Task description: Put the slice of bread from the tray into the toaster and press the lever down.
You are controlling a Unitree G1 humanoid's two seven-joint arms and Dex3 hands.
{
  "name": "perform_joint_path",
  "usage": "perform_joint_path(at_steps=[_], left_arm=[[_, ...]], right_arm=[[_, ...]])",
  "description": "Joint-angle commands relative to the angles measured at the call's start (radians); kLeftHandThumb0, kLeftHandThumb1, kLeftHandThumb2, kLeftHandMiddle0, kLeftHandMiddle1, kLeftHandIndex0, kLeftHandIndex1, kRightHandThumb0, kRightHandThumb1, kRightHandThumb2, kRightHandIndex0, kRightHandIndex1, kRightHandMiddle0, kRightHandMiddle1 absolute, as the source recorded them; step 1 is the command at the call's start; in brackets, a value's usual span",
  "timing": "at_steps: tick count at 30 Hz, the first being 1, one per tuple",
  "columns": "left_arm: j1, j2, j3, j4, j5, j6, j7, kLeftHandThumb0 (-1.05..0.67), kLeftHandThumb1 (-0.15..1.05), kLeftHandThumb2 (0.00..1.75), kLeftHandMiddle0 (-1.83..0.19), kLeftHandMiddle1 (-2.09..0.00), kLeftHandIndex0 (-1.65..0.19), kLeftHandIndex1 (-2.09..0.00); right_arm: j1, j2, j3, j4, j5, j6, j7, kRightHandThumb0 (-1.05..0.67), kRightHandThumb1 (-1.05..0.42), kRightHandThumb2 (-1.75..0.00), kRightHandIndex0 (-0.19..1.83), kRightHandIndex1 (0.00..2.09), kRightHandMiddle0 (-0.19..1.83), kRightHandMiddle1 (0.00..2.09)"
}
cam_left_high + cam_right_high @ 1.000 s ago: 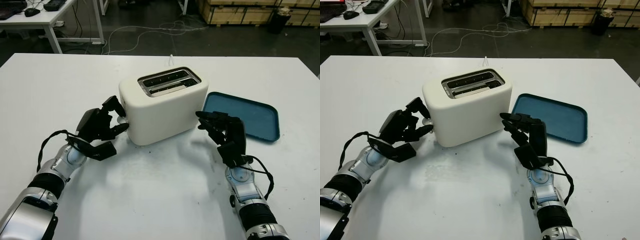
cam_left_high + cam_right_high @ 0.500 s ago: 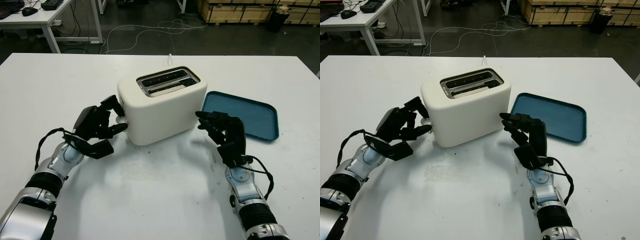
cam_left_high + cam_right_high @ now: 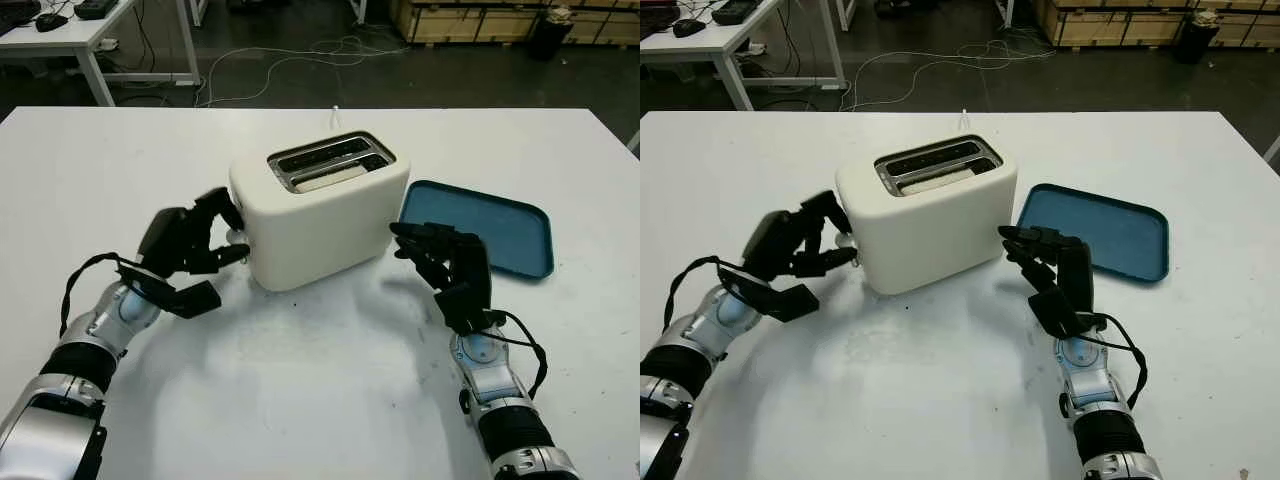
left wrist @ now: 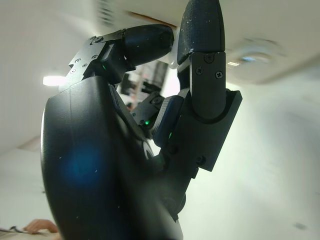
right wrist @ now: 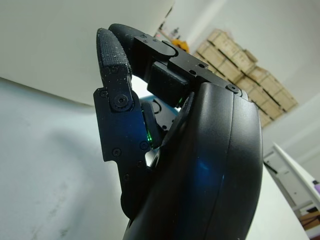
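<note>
Your bread (image 3: 327,181) is already down in the toaster (image 3: 320,210), sitting in the slot nearer the robot, so the loading half of the job looks finished and the blue tray (image 3: 480,226) holds nothing. The other half is the lever (image 3: 237,238), a small pale tab on the end face of the toaster, and that is exactly where your left hand (image 3: 190,251) is working.

Over the last second the left hand has slid slightly higher along that end face. Its fingers (image 3: 222,205) are curled: one hooks above the lever and another points in just beneath it. I can't tell whether they are pinching it or only touching, and the lever looks slightly higher than a second ago, so judge it as already pressed and now coming back up. The toaster itself appears to have stayed where it was, which suggests the lever is travelling rather than the toaster being nudged.

Your right hand (image 3: 447,272) has barely moved. It sits upright just beside the toaster's opposite end, between toaster and tray, holding nothing, with a sliver of table showing between fingertips and casing.

If you push down now, brace with that right hand first; otherwise the body may skate across the table (image 3: 300,400).
</note>
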Motion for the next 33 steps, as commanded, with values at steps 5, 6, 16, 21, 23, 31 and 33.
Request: perform_joint_path(at_steps=[5, 6, 16, 21, 23, 31, 33], left_arm=[[0.010, 0.060, 0.093, -0.060, -0.052, 0.025, 0.018, -0.77, 0.92, 0.65, -1.08, -1.75, -0.84, -1.75], [0.016, 0.062, 0.100, -0.069, -0.055, 0.024, 0.014, -0.79, 0.92, 0.65, -1.08, -1.75, -0.84, -1.75], [0.048, 0.072, 0.115, -0.102, -0.051, 0.051, 0.013, -0.92, 0.92, 0.72, -1.12, -1.75, -0.86, -1.75], [0.051, 0.068, 0.113, -0.103, -0.060, 0.045, 0.003, -0.95, 0.92, 0.73, -1.11, -1.75, -0.86, -1.75], [0.057, 0.063, 0.113, -0.113, -0.083, 0.041, -0.025, -0.97, 0.92, 0.66, -1.02, -1.75, -0.67, -1.75], [0.056, 0.053, 0.108, -0.103, -0.096, -0.044, -0.051, -0.92, 0.92, 0.40, -0.77, -1.75, -0.36, -1.41], [0.049, 0.049, 0.104, -0.097, -0.074, -0.055, -0.033, -0.93, 0.92, 0.37, -0.87, -1.75, -0.36, -1.38]], right_arm=[[-0.031, -0.022, -0.012, -0.007, -0.001, -0.014, -0.007, -0.52, -0.92, -0.04, 0.99, 0.93, 1.20, 0.01], [-0.034, -0.026, -0.015, -0.006, 0.000, -0.017, -0.007, -0.51, -0.92, -0.04, 0.98, 0.93, 1.19, 0.00], [-0.061, -0.070, -0.026, 0.002, -0.008, -0.024, -0.005, -0.49, -0.92, -0.07, 0.92, 0.96, 1.17, 0.00], [-0.062, -0.067, -0.026, 0.005, -0.008, -0.029, -0.006, -0.49, -0.92, -0.06, 0.91, 0.97, 1.17, 0.00], [-0.061, -0.066, -0.023, 0.008, -0.013, -0.034, -0.009, -0.49, -0.92, -0.06, 0.92, 0.98, 1.17, 0.00], [-0.056, -0.052, -0.014, 0.016, -0.012, -0.038, -0.012, -0.49, -0.92, -0.05, 0.95, 0.98, 1.18, 0.01], [-0.054, -0.048, -0.011, 0.018, -0.011, -0.035, -0.013, -0.49, -0.92, -0.04, 0.96, 0.97, 1.19, 0.01]])
